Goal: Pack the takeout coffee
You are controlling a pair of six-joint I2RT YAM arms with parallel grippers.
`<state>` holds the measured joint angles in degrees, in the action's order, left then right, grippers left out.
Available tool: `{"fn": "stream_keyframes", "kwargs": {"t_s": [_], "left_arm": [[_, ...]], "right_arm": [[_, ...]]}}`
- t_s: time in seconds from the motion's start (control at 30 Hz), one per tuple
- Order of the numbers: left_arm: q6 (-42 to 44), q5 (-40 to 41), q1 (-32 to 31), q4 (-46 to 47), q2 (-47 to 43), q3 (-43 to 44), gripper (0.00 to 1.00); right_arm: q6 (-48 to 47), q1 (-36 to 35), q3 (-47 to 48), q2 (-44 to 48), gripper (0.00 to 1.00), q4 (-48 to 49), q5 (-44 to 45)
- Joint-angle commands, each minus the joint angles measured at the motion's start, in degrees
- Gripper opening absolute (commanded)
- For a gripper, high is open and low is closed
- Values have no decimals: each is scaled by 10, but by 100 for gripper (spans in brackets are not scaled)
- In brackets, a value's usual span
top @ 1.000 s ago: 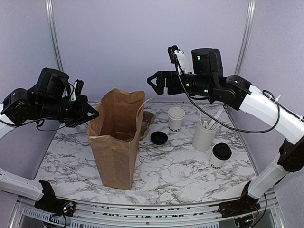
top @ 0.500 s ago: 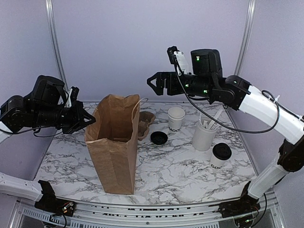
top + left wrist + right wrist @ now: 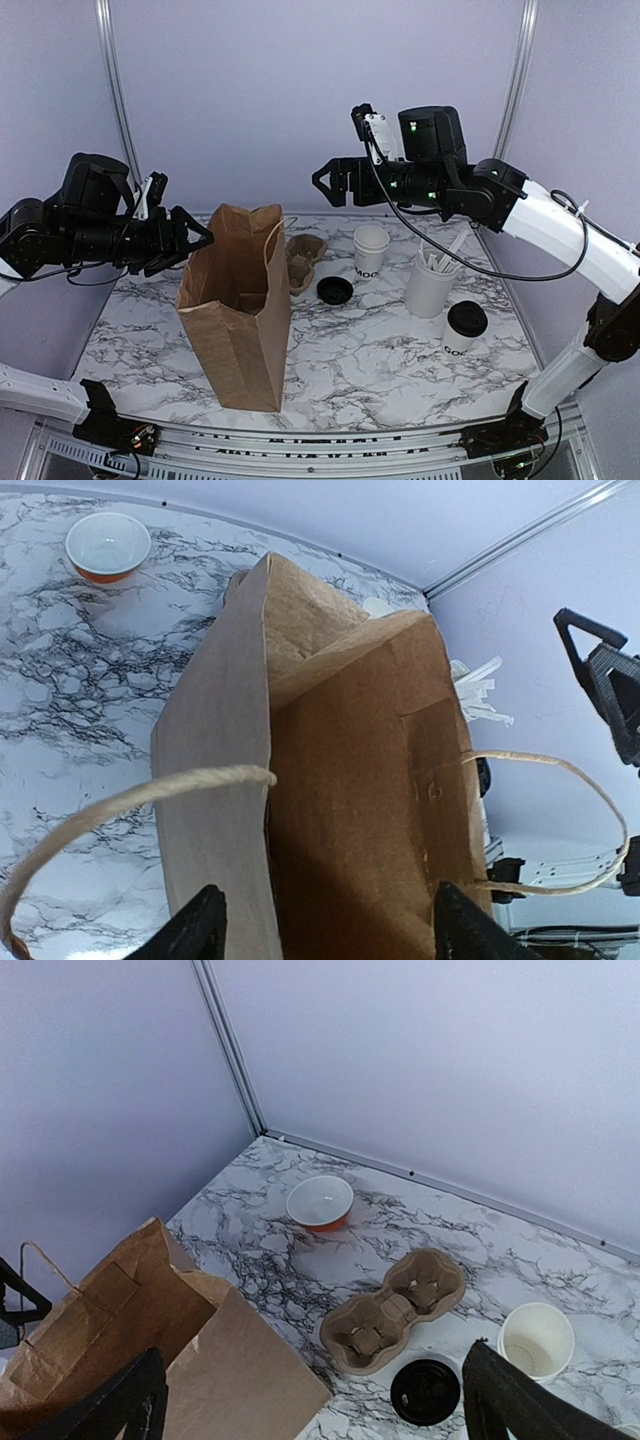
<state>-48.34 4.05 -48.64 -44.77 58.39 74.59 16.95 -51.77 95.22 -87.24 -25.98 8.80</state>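
The takeout coffee, a small white cup with a black lid, stands at the right of the marble table, far from both grippers. Of the wrist views, only the left shows it, as a sliver of black lid past the bag's right edge. A brown paper bag stands upright with its mouth open. My left gripper is open at the bag's upper left rim, its fingertips spread either side of the bag's wall, holding nothing. My right gripper hangs open high above the table behind the bag, empty.
Behind the bag lie a cardboard cup carrier and a loose black lid. Stacked lidless white cups and a taller white cylinder with utensils stand at the right. An orange bowl sits near the back wall.
My left gripper pulled the bag's rim to the left, then opened and let it go. The bag now stands a little further left. The right arm has hardly moved.
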Motion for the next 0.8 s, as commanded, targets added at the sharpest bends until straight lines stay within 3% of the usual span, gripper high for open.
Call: {"fn": "stream_keyframes", "kwargs": {"t_s": [0.0,0.23,0.6,0.77], "left_arm": [[58,-6,3,9,-11,31,81],[112,-7,3,9,-13,60,94],[156,-27,3,35,-36,75,99],[180,4,3,77,-60,64,99]], "right_arm": [[6,3,10,18,100,-27,28],[15,4,7,29,100,-65,53],[55,14,-53,77,100,-123,89],[83,20,-90,109,100,-159,113]]}}
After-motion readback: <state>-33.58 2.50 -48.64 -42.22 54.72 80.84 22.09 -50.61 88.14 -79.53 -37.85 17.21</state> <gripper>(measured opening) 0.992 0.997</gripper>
